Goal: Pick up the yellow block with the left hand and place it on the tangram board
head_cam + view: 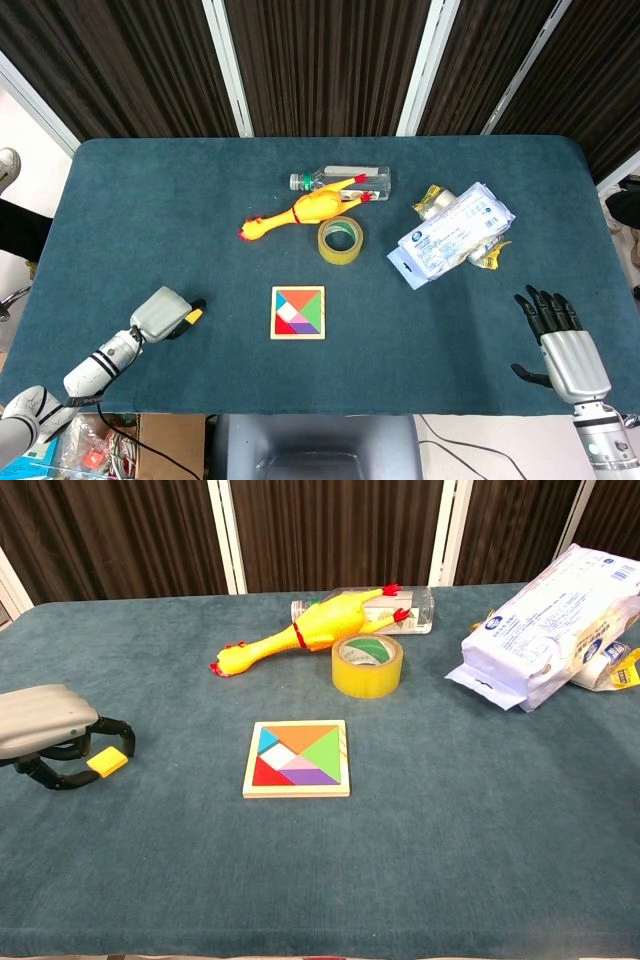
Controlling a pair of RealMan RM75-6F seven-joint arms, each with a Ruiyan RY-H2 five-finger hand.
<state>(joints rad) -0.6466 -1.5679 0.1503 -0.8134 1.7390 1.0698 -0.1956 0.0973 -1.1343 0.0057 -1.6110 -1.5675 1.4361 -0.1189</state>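
The small yellow block [106, 763] lies on the blue cloth at the left, also seen in the head view as the yellow block [192, 317]. My left hand [45, 735] is low over it, and its dark fingers [124, 738] curl round the block's right side while the thumb meets it from below; the block sits pinched between them, still on the cloth. The tangram board [297, 759] with its coloured pieces lies flat at the middle, well right of the hand. My right hand [555, 335] rests at the near right edge, fingers spread, holding nothing.
A rubber chicken [300, 635] leans on a lying plastic bottle [420, 608] behind the board. A roll of yellow tape [367, 665] stands beside them. A white packet of tissues [550, 620] and snack wrappers [625, 665] lie at the far right.
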